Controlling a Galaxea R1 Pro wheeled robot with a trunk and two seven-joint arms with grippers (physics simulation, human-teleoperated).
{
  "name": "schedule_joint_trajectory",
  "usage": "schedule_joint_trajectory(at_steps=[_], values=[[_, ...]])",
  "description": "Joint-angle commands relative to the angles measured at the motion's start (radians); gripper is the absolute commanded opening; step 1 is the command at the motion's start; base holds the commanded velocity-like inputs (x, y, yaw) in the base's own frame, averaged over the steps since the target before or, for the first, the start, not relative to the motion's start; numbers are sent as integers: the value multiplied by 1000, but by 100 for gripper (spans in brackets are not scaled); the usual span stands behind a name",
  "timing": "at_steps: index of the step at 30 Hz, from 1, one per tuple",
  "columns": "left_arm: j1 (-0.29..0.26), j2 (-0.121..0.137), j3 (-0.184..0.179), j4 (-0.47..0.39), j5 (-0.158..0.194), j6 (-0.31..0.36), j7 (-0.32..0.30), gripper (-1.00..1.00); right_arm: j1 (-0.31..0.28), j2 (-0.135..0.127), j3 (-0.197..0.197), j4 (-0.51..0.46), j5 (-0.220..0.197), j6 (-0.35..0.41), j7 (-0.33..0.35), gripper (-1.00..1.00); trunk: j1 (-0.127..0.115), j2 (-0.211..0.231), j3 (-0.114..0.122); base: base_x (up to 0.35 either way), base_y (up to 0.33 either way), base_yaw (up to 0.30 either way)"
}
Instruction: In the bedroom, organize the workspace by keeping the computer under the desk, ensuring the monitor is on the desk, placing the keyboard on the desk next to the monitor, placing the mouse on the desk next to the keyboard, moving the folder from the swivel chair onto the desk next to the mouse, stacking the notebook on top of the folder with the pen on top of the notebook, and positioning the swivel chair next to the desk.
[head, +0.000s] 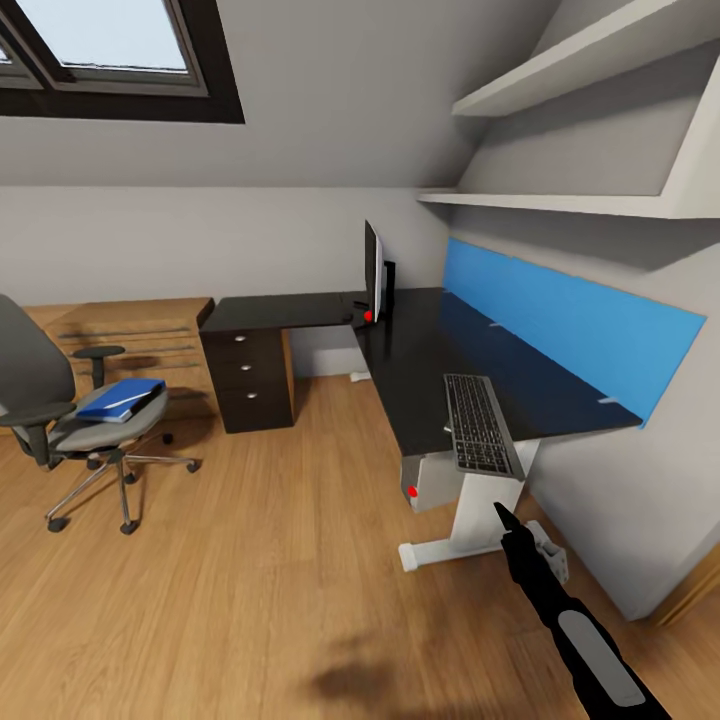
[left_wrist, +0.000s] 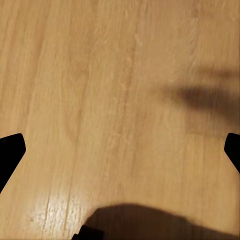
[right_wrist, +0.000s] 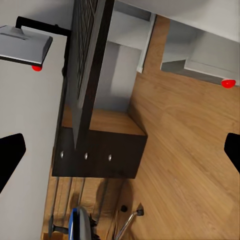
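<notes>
The black L-shaped desk (head: 420, 350) runs along the right wall. The monitor (head: 373, 272) stands edge-on at its inner corner. The keyboard (head: 481, 424) lies at the desk's near end, overhanging the front edge. The grey computer (head: 432, 481) with a red light sits under that end. The swivel chair (head: 60, 400) stands far left, apart from the desk, with the blue folder (head: 122, 398) on its seat. My right gripper (head: 503, 517) hangs low in front of the desk's white leg. In the right wrist view it (right_wrist: 120, 155) is open and holds nothing. My left gripper (left_wrist: 120, 150) is open over bare floor.
A light-wood chest (head: 140, 335) stands against the back wall behind the chair. The black drawer pedestal (head: 248, 380) closes the desk's left end. A blue panel (head: 570, 315) and white shelves (head: 600, 200) line the right wall. Wide wooden floor (head: 280, 560) lies between chair and desk.
</notes>
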Motion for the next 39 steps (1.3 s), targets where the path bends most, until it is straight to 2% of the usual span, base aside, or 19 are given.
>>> schedule_joint_trajectory(at_steps=[1, 10, 39], values=[[-1, 1, -7, 0, 10, -5, 8, 100, -1, -1, 2, 0, -10, 2, 3, 100, 0, 0, -1, 0, 0, 0], [-1, 2, -5, 0, 11, -5, 1, 100, -1, -1, 2, 0, -10, 1, 3, 100, 0, 0, -1, 16, 0, 0], [-1, 3, -6, 3, 10, -4, -2, 100, -1, -2, 0, 0, -10, 1, 3, 100, 0, 0, -1, 162, 12, 0]])
